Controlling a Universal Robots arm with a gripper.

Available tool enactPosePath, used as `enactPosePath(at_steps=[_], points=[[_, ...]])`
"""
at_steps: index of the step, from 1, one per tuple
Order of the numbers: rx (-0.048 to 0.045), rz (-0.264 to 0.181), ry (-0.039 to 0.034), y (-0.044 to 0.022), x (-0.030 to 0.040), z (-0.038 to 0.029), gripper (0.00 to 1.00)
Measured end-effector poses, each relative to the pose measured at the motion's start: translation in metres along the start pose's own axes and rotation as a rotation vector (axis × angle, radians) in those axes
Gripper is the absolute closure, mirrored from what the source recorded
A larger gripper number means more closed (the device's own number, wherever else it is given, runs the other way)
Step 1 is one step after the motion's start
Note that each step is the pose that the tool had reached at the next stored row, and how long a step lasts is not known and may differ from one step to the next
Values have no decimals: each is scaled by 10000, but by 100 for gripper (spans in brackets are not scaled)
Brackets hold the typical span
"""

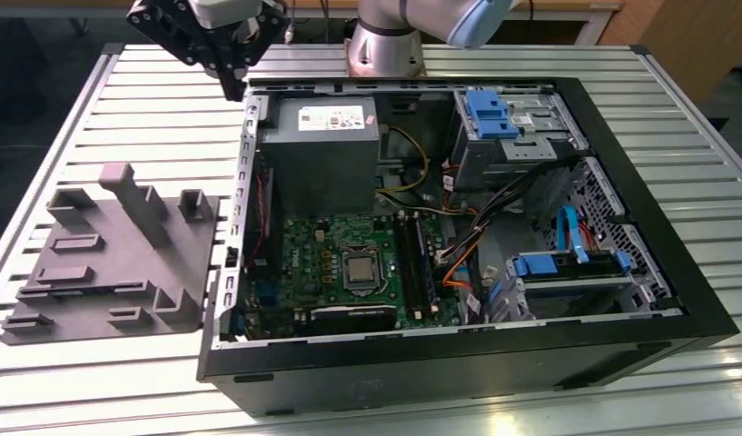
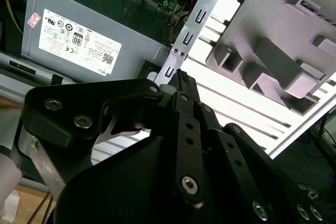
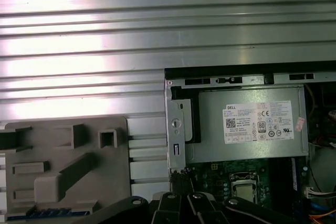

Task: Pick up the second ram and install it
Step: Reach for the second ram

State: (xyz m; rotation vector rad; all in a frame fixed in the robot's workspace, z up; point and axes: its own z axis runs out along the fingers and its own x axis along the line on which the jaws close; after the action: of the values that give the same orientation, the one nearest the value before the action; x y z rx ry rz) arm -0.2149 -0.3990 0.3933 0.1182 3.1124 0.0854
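Second memory stick [image 3: 46, 213] shows as a thin blue strip standing on edge in a slot of the gray holder [image 1: 116, 263], which lies on the ribbed metal tabletop [image 1: 128, 91] at the exterior view's left of the open computer case [image 1: 468, 363]. Too little of the stick shows to make out its chips or label.

The robot arm [image 1: 395, 36] holds its jaws above the far corner of the case, beside the gray power supply [image 1: 320, 145] and well apart from the holder. In both wrist views the jaws come together to a single tip with nothing between them, so they look closed and empty. The green motherboard [image 1: 334, 263] lies in the floor of the case, its long memory slots running beside the processor socket.

By its look the stick should be light, thin and stiff, yet easily damaged: a bare circuit board with chips on its faces and contacts along one long edge. The safest hold appears to be across the flat faces near the middle of the free upper edge, firm enough to stop the smooth board slipping, and clear of the contacts.
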Motion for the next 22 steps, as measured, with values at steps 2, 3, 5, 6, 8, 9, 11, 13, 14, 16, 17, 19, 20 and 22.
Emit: enactPosePath(at_steps=[2,3,5,6,8,9,11,13,14,16,17,19,20,22], points=[[-3,0,1,-1,13,-1,89],[-5,0,1,-2,21,-1,89],[-8,0,2,-3,36,-1,89],[-10,0,1,-4,44,-2,89],[-14,1,1,-5,60,-2,89],[-16,1,2,-5,68,-2,89],[-22,1,2,-7,84,-2,89],[-28,1,3,-9,100,-3,89],[-32,1,3,-9,108,-3,89],[-39,2,4,-11,123,-4,89],[-41,2,4,-12,131,-4,89],[-48,2,4,-13,145,-4,89],[-50,2,4,-14,153,-5,89],[-54,1,4,-15,166,-5,89]])
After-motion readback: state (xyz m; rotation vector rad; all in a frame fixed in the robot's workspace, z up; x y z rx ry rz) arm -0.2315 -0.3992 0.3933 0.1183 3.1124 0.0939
